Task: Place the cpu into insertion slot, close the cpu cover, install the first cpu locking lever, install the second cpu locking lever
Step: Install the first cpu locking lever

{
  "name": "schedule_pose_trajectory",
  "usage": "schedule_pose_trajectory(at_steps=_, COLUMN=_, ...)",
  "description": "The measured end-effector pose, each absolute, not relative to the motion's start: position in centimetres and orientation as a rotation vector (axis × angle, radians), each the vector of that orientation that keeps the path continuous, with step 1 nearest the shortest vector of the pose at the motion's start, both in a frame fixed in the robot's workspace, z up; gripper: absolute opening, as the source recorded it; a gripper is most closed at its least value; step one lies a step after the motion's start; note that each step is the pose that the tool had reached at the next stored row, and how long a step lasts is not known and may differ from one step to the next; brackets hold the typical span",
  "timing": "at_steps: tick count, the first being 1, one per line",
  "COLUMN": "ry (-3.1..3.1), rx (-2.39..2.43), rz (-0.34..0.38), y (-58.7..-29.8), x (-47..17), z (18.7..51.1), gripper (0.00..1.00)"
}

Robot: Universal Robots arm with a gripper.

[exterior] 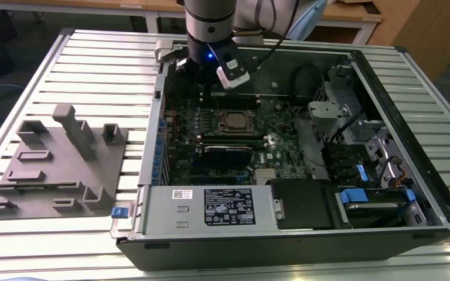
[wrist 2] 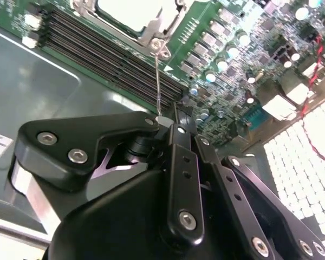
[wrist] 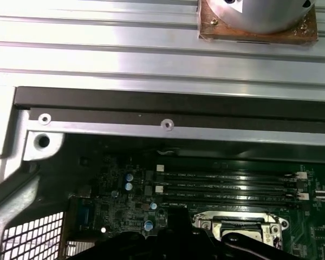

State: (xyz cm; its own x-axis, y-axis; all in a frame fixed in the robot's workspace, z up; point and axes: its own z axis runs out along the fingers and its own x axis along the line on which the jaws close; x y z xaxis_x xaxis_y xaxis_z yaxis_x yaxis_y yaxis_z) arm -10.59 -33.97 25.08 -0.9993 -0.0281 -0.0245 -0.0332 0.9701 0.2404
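The cpu (exterior: pixel 237 123) lies flat in the insertion slot (exterior: pixel 254 132) at the middle of the green motherboard, its silver top (wrist 2: pixel 127 11) showing through the window of the cpu cover (wrist 2: pixel 154 30), which lies down over it. A thin wire locking lever (wrist 2: pixel 158 81) sticks out from the corner of the cover toward my gripper (wrist 2: pixel 176 116), and its free end sits right beside the fingertips. My gripper (exterior: pixel 201 82) hangs over the memory slots behind the socket, fingers shut together with nothing between them. In the first wrist view the slot (wrist: pixel 244 230) lies just past the gripper's dark body (wrist: pixel 173 235).
Long black memory slots (wrist: pixel 227 184) run between the socket and the case's back wall (wrist: pixel 168 125). A black card (exterior: pixel 227 156), the power supply (exterior: pixel 209 208) and drive bays (exterior: pixel 365 158) crowd the open case. A grey fixture (exterior: pixel 57 164) stands at the exterior view's left.
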Motion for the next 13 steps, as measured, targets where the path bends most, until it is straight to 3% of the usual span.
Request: schedule_pose_trajectory(at_steps=13, ry=3.099, rx=-0.048, rz=0.377, y=-34.0, x=-8.7, z=25.1, gripper=0.11)
